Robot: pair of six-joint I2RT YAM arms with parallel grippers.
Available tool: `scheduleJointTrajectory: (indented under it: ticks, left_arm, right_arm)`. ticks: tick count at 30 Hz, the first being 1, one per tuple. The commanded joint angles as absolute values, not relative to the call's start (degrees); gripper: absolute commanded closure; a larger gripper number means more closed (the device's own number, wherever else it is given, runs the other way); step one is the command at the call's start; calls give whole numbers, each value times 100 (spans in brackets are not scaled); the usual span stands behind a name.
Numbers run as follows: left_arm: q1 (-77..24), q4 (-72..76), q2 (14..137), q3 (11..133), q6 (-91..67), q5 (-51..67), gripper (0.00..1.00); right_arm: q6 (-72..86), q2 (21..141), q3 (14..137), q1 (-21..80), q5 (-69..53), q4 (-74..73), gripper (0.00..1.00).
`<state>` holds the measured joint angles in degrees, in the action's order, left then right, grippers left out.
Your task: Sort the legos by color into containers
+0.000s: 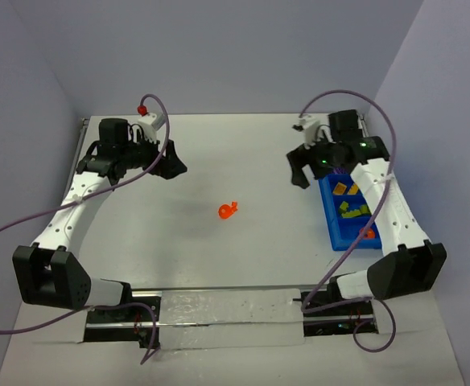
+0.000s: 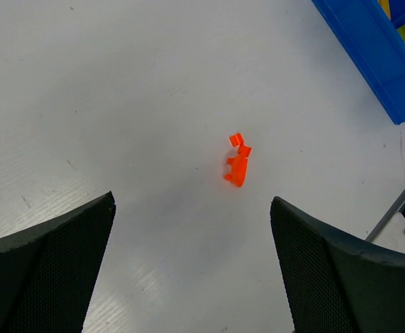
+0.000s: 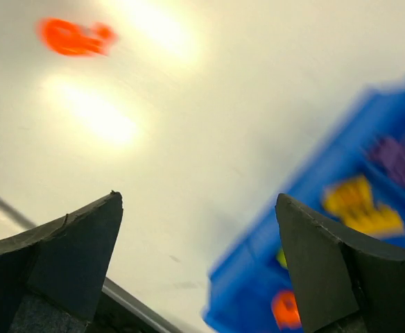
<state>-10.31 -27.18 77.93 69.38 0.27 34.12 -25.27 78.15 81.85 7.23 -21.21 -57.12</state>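
One orange piece (image 1: 228, 211) lies alone on the white table near the middle; it also shows in the left wrist view (image 2: 238, 163) and, blurred, in the right wrist view (image 3: 74, 36). The blue tray (image 1: 329, 219) sits at the right and holds yellow bricks (image 1: 346, 190), lime-green bricks (image 1: 352, 211) and an orange piece (image 1: 369, 234). The right wrist view shows a purple blur (image 3: 400, 156) in the tray too. My left gripper (image 1: 173, 166) is open and empty, up and left of the loose orange piece. My right gripper (image 1: 298, 170) is open and empty, just left of the tray's far end.
The tray's wall (image 2: 369, 55) crosses the top right of the left wrist view. In the right wrist view the tray's corner (image 3: 258, 291) lies below my right gripper (image 3: 199, 200). Side walls close in the table left and right. A metal rail (image 1: 227, 310) runs along the near edge.
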Motion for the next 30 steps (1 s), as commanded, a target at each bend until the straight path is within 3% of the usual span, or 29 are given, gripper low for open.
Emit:
scheduleJointTrajectory:
  ticks: [1, 3, 6, 8, 20, 30]
  left_arm:
    - [-895, -2612, 7794, 7196, -145, 3926, 1]
    - [-861, -2640, 7778, 7198, -123, 3952, 1]
    - [-818, -2662, 7744, 7190, -76, 3976, 1]
    - [-798, -2696, 7745, 7192, -62, 4016, 1]
    - [-752, -2768, 7813, 7202, 184, 4236, 1]
    - [-719, -2791, 7879, 7209, 262, 4273, 1]
  right_arm:
    - [-1802, 8663, 8368, 1849, -2837, -5178, 8]
    - [-1951, 9092, 8447, 2239, -3022, -4910, 12]
    - [-2519, 9562, 8470, 2450, -3359, -4579, 35]
    - [-2846, 10028, 8647, 2498, -3707, -4613, 41]
    - [-4010, 12151, 10543, 3022, -4294, -5487, 42]
    - [-4430, 12719, 10865, 3338, -4014, -5735, 48]
